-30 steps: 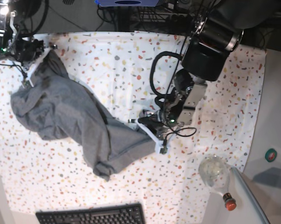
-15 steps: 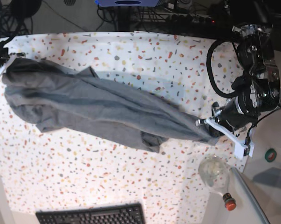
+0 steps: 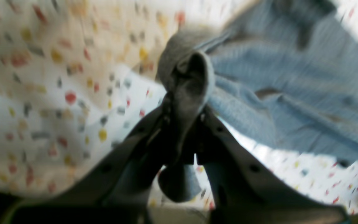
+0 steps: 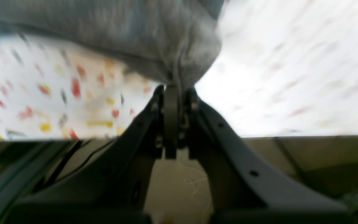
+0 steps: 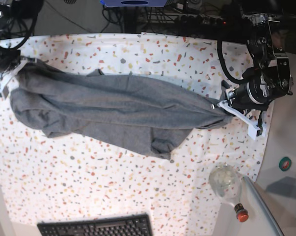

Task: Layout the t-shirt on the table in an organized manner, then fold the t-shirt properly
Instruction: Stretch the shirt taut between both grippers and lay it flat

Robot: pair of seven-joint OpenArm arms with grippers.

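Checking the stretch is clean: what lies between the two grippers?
Only the t-shirt, stretched from the right gripper to the left gripper over the table, per the base view.

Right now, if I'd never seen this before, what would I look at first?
First, the big grey t-shirt stretched across the speckled table like a hammock. The left gripper pinches one end on the base view's right, and the right gripper pinches the other on its left.

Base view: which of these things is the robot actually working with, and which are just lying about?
In use:
- t-shirt, stretched between both arms
- left gripper, shut on one end
- right gripper, shut on the other end
- table

Lying about:
- keyboard at the near edge
- clear bottle with red cap
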